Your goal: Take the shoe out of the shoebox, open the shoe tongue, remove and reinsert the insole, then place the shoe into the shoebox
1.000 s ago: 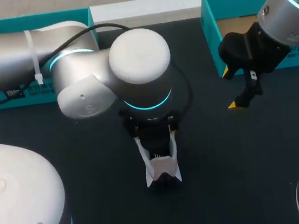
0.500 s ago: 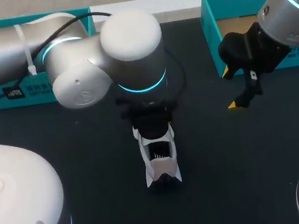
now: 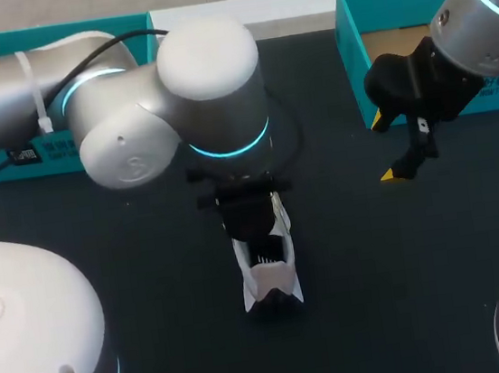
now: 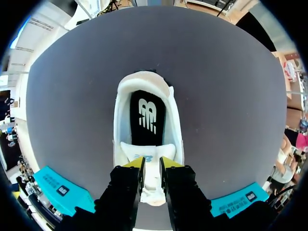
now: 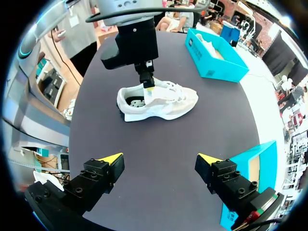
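A white shoe (image 3: 268,280) lies on the black table, toe toward my left arm, its black insole (image 4: 147,118) showing inside. My left gripper (image 4: 151,166) hangs over the laces with both yellow-tipped fingers pressed on the white tongue (image 4: 150,180) between them. From the right wrist view the left gripper (image 5: 148,83) holds the tongue raised above the shoe (image 5: 168,103). My right gripper (image 3: 390,146) hangs open and empty at the right, in front of a teal shoebox (image 3: 354,55). In its own view the right gripper (image 5: 161,161) is well clear of the shoe.
A second teal box (image 3: 58,35) stands at the back left behind my left arm; the same box (image 5: 216,57) holds something pale. The right box's wall (image 5: 257,166) is close beside my right gripper. Bare black table (image 3: 359,264) surrounds the shoe.
My left gripper has closed from wide open onto the tongue and drawn back toward the far side, lifting the tongue. The right arm has not moved.
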### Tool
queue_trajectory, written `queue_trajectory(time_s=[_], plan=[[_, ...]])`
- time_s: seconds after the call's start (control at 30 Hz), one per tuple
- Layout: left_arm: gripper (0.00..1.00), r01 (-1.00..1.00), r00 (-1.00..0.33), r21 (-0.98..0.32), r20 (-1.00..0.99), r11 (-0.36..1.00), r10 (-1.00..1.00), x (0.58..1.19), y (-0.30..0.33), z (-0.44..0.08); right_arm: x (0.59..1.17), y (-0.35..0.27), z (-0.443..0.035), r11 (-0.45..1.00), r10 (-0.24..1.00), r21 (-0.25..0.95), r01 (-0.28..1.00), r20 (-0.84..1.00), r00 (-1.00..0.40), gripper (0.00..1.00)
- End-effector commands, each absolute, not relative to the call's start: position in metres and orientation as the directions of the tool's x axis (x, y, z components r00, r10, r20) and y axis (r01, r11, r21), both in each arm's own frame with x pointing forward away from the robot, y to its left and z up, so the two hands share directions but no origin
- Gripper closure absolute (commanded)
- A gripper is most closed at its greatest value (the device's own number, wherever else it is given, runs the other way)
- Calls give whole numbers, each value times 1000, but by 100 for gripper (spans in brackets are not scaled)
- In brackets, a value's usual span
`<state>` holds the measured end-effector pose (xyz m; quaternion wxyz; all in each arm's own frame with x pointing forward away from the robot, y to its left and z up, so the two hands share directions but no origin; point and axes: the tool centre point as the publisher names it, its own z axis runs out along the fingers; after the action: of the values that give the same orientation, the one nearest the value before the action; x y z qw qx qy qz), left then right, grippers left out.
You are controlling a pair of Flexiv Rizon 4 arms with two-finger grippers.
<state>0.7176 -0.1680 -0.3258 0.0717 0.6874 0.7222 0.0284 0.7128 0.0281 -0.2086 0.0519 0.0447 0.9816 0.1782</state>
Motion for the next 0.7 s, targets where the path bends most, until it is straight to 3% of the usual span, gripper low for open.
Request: queue_trajectory(time_s=[0.03,0.23,0.3,0.47,0.5,0.53,0.57,0.7], plan=[[71,990,-46,131,-60,53,997,717,-174,-340,714,29,-210,933,106,352,70,-85,-991,0],[60,983,-154,86,-117,164,981,712,-161,-305,714,29,-210,933,106,352,70,-85,-991,0],[53,969,-228,76,-107,236,968,712,-154,-293,714,29,-210,933,106,352,70,-85,-991,0],[50,893,-449,6,-81,451,890,714,-129,-274,714,29,-210,933,106,352,70,-85,-991,0],[32,872,-488,1,-62,489,870,711,-122,-270,714,29,-210,933,106,352,70,-85,-991,0],[8,853,-520,-8,-68,521,851,707,-115,-268,714,29,-210,933,106,352,70,-85,-991,0],[0,849,-529,-25,-62,528,846,704,-109,-266,714,29,-210,933,106,352,70,-85,-991,0],[0,849,-529,-25,-62,528,846,704,-109,-266,714,29,-210,933,106,352,70,-85,-991,0]])
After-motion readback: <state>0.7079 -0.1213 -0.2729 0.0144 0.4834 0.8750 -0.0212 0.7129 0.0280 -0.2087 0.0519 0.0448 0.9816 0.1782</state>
